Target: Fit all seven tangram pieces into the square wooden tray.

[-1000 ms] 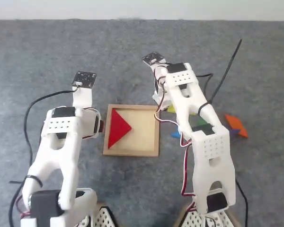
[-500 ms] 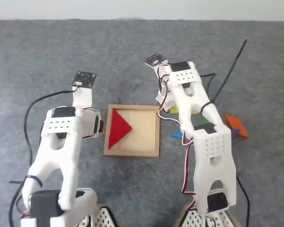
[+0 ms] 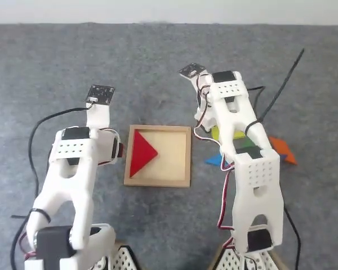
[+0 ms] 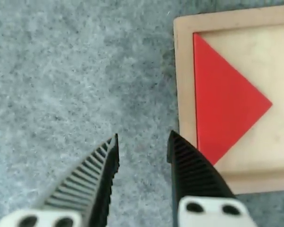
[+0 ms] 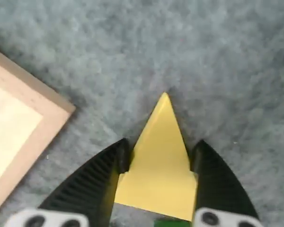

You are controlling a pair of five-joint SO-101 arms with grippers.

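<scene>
My left gripper [image 4: 143, 136] stands parted over carpet [image 4: 61, 71] just beside the tray [image 4: 182, 71] holding the red triangle [image 4: 222, 99], my right gripper [image 5: 161, 143] is closing on the yellow triangle's [image 5: 163, 175] sides near a tray corner, and from above yellow lies at the tray's three o'clock.

Yellow triangle [image 5: 162, 165] between the fingers [image 5: 92, 184]

Bright, even light; soft shadows.
</scene>
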